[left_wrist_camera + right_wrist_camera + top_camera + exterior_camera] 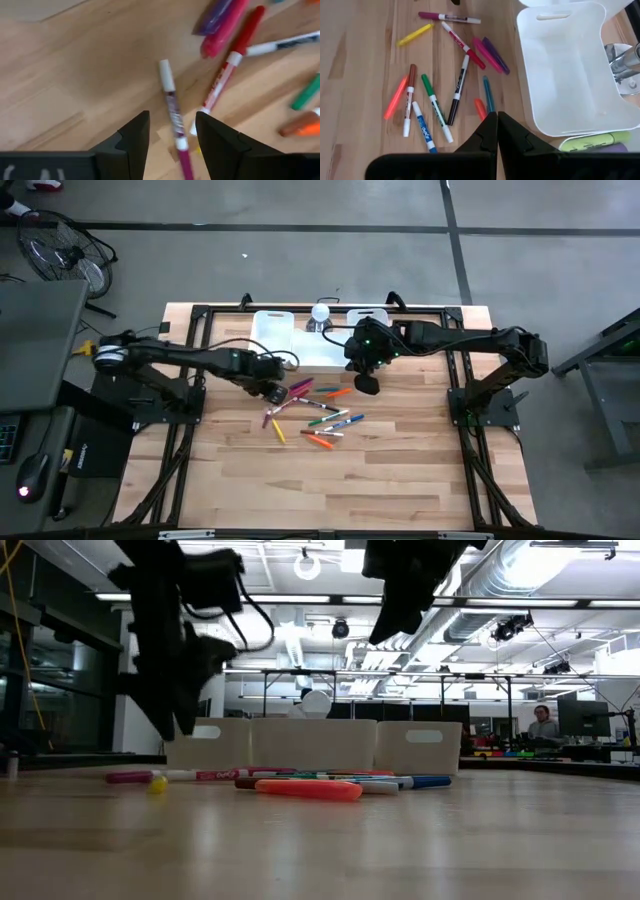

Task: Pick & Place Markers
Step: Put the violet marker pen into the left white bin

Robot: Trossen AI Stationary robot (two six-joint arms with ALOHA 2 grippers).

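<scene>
High view: pale wooden plank table (330,480) carrying a loose scatter of thin pen-sized markers in mixed colours (318,415) near its middle, well clear of every table edge. Broad bare wood toward the near edge; far strip taken up by white rectangular plastic bins (275,332), with a dark frame rail along each side.

Left hand (277,392) low over the left fringe of the scatter, fingers apart, nothing between the pads. Left wrist view: pink marker with white cap and white band (172,117) lying flat on the wood, long axis running out from the gap between the two dark fingers (134,137), white cap at the far end, pink end passing between the fingers. Red-and-white marker (227,70) just beside it, slanted away at an angle; stubby pink and purple markers (222,22) beyond.

Right hand (367,383) raised above the scatter's right side, just in front of the bins, fingers shut together and gripping nothing.

Right wrist view: markers fanned in differing directions, most long axes roughly parallel to the bin's long wall, several touching or crossing; yellow marker (415,35) apart at the outer fringe; open white bin (565,65) beside the group.
</scene>
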